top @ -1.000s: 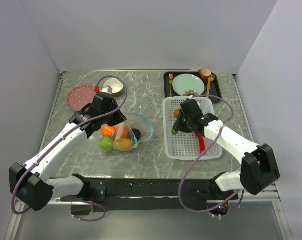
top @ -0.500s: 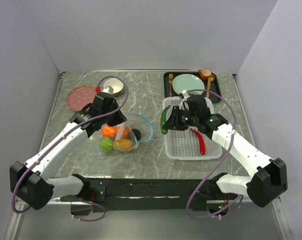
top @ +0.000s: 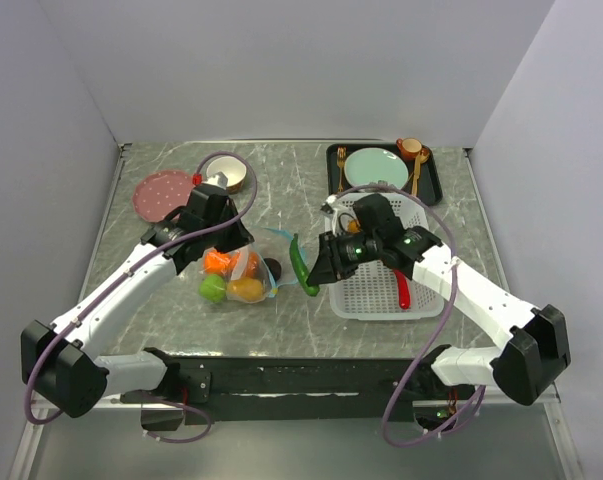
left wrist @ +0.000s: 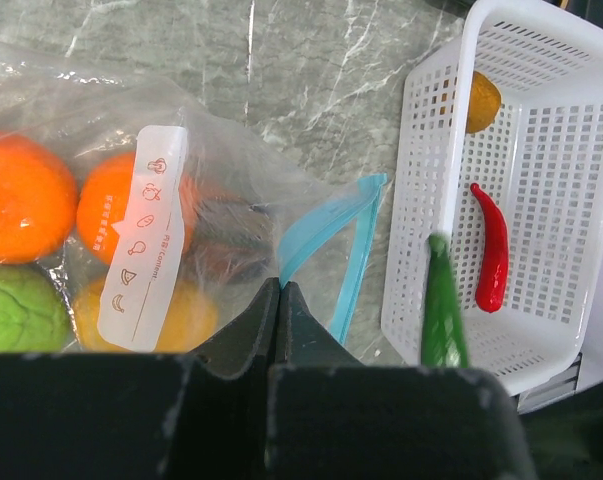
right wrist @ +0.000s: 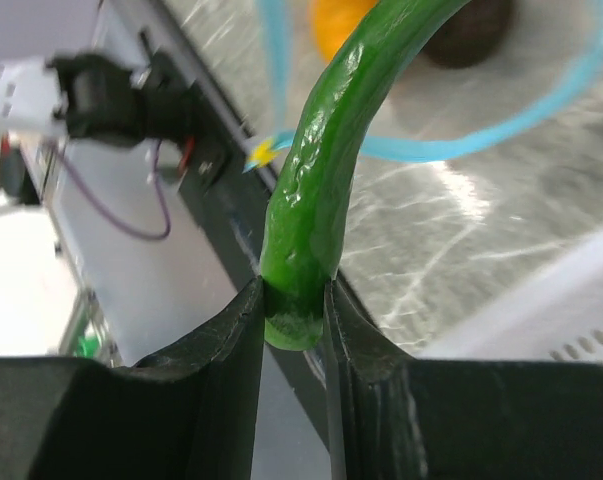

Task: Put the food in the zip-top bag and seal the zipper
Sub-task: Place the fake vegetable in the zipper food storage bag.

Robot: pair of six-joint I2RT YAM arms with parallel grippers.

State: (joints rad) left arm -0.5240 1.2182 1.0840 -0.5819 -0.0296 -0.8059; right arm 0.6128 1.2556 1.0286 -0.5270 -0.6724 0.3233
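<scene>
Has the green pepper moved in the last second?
Yes. The green pepper went left, out of the white basket, to the mouth of the zip-top bag.

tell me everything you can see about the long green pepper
The long green pepper is glossy and smooth, plastic-looking, slim and gently curved. The right gripper pinches one end between its fingers; the rest sticks out free, with nothing else seen touching it. It hangs over the table between the white basket and the zip-top bag, pointing toward the bag's open teal mouth.
</scene>
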